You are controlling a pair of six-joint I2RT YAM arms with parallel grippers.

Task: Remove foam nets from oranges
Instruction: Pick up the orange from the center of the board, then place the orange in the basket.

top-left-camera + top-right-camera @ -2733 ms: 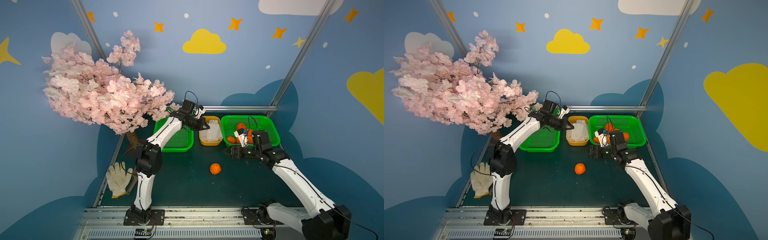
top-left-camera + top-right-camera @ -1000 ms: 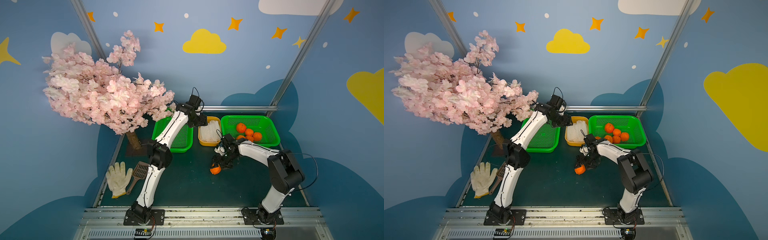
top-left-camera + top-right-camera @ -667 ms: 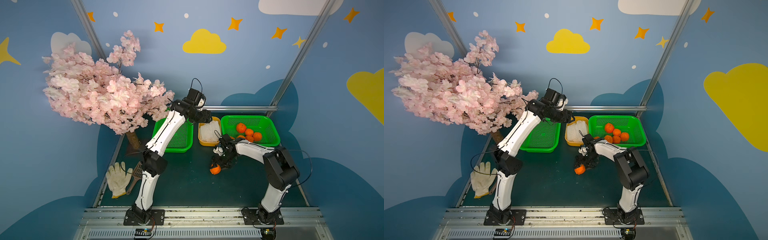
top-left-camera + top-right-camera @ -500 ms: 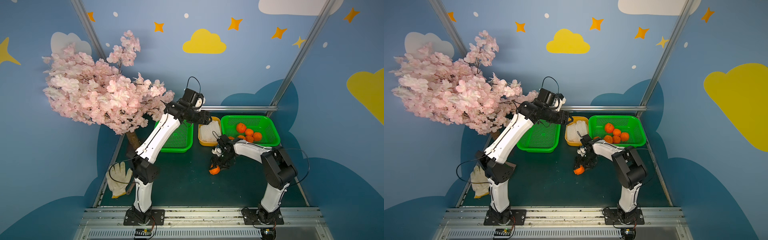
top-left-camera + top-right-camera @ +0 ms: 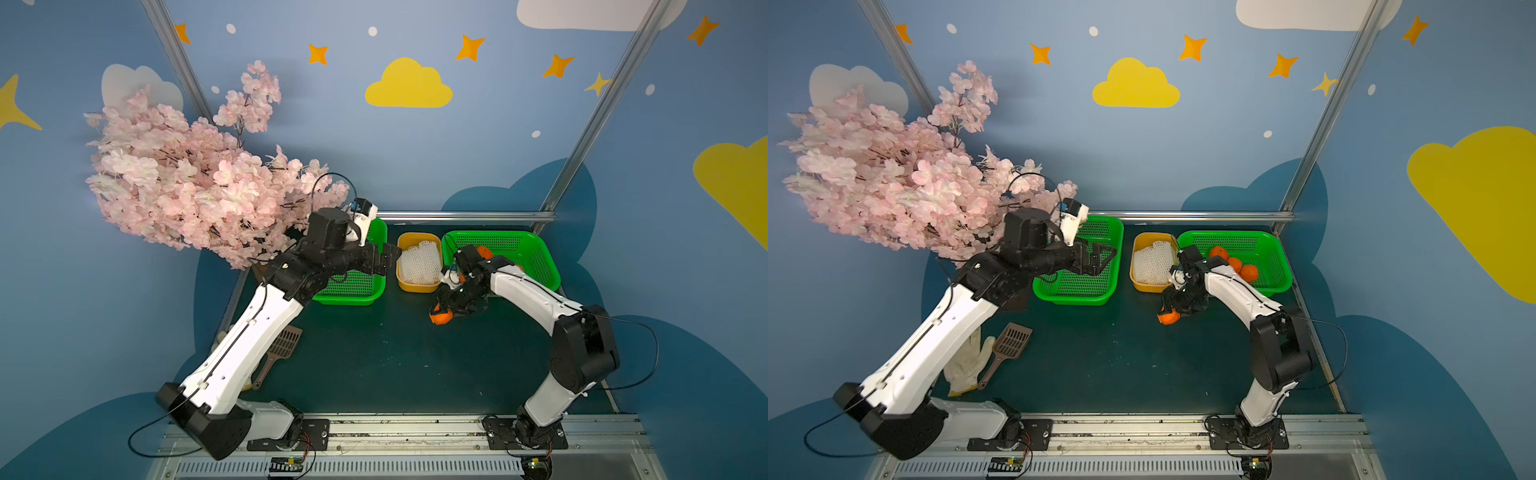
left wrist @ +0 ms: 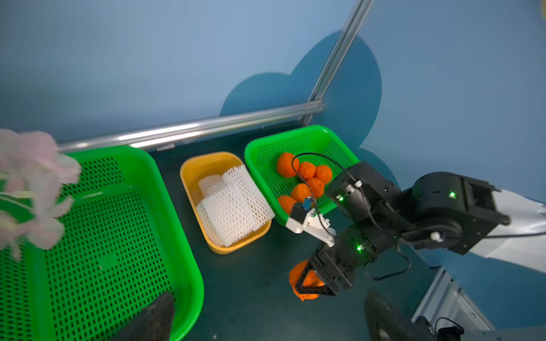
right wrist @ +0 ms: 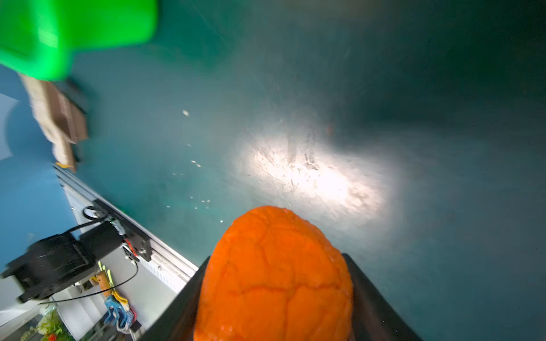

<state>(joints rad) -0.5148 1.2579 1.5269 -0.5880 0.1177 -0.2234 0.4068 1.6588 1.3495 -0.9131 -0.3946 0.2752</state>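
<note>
My right gripper [image 5: 444, 311] is shut on a bare orange [image 5: 441, 318], just above the dark mat in front of the yellow tub; in the right wrist view the orange [image 7: 274, 274] fills the gap between both black fingers. Several more oranges [image 5: 1235, 264] lie in the right green basket [image 5: 1277, 266]. White foam nets [image 5: 419, 259] are piled in the yellow tub [image 5: 415, 286]. My left gripper [image 5: 1100, 259] hangs open and empty over the right side of the left green basket, jaws wide apart in its wrist view [image 6: 269, 323].
The left green basket [image 5: 353, 291] has nothing in it. A pink blossom tree [image 5: 187, 183] overhangs the back left. A brown scoop [image 5: 1011, 343] and a white glove [image 5: 963, 368] lie at the left, under my left arm.
My right gripper closed on the orange on the mat and raised it a little toward the baskets. My left gripper opened wider as its arm swung lower and back from the yellow tub.
</note>
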